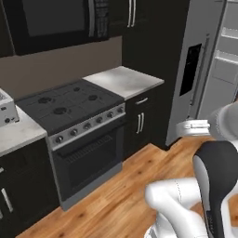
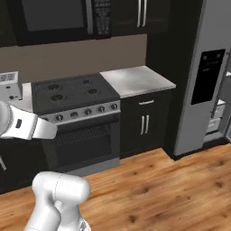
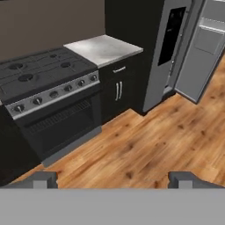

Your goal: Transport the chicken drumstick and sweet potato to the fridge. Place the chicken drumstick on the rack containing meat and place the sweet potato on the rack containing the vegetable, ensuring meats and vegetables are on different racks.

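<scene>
Hand view puts the tall grey side-by-side fridge at far right, its right door swung open; its stiff, smooth doors would handle best by the long vertical handles. Over wooden floor, the gripper points forward and down, jaws wide and empty.

We see a black gas stove set among dark cabinets, a grey countertop beside it, a microwave overhead, a tan backsplash, and a wood-plank floor.
</scene>
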